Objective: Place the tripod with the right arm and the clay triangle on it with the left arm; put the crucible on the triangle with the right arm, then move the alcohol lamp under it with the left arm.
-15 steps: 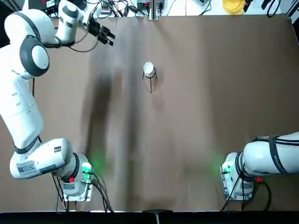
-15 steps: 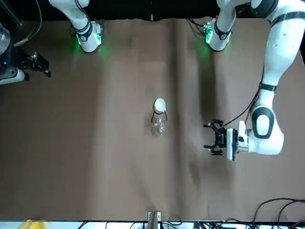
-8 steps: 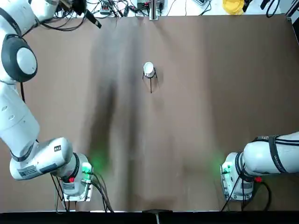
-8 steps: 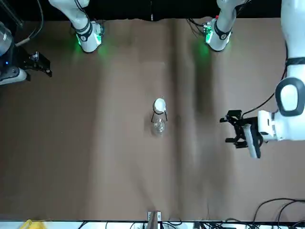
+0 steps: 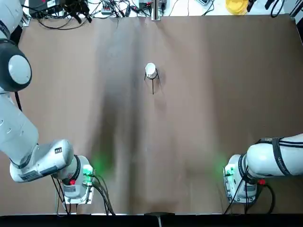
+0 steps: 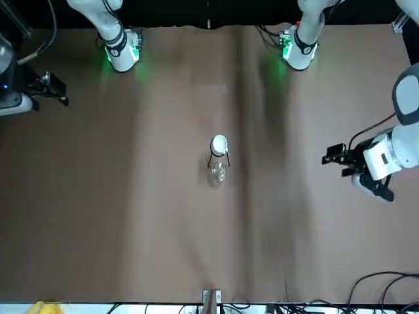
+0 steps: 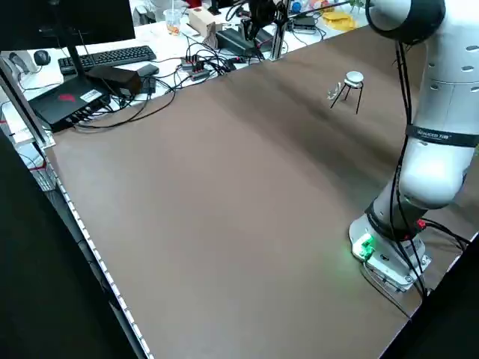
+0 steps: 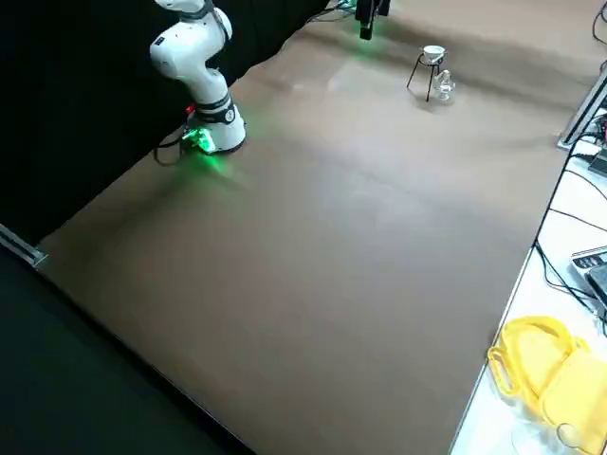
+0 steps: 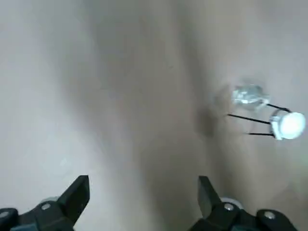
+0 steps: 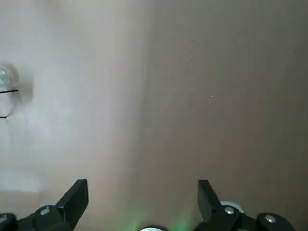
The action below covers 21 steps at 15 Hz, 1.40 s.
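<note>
The tripod [image 6: 218, 157] stands mid-table toward the far side, the crucible [image 6: 219, 143] seated on top of its ring, and the alcohol lamp [image 6: 218, 173] sits on the table at the tripod's feet; the clay triangle is too small to pick out under the cup. The left gripper [image 6: 342, 159] hangs well off to the left of the stand, fingers spread wide and empty. The right gripper [image 6: 51, 88] sits far out on the right, also spread wide with nothing between its fingers.
</note>
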Available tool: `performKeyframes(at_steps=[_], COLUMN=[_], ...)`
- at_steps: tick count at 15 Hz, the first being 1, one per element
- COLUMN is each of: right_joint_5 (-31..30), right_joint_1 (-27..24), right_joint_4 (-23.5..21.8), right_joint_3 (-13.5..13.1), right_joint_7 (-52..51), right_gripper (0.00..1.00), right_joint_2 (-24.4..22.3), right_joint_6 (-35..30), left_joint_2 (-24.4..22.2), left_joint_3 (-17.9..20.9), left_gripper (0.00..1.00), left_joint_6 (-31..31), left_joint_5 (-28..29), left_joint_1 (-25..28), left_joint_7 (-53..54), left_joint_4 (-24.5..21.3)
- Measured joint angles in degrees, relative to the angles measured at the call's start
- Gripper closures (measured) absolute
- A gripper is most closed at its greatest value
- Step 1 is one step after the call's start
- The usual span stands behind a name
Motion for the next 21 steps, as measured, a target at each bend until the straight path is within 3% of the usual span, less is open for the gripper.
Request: performKeyframes(at_steps=[6,9,15,21], right_joint_5=[0.21,1.03,1.74,5.21], right_joint_1=[-1.09,-1.24,-0.63,8.27], right_joint_4=[0.00,-0.11,-1.10,-2.58], right_joint_3=[-0.03,-0.11,0.35,1.25], right_joint_7=[0.00,0.01,-0.04,1.17], right_gripper=[0.00,0.00,0.00,0.00], right_joint_2=[-0.99,-1.81,-2.23,-0.21], right_joint_6=[-0.13,-0.20,-0.28,0.67], left_joint_2=[-5.55,-8.15,-10.74,-10.60], left_joint_3=[-1.40,-2.73,-4.68,-4.72], left_gripper=[0.01,0.01,0.01,0.01], left_joint_6=[-6.79,-9.58,-10.96,-10.92], left_joint_5=[13.58,17.35,18.05,18.05], left_joint_1=[-0.59,-0.61,-0.79,-1.05], left_joint_7=[-16.65,-24.25,-33.32,-34.43], left_joint_4=[-0.03,-0.06,-0.32,-0.73])
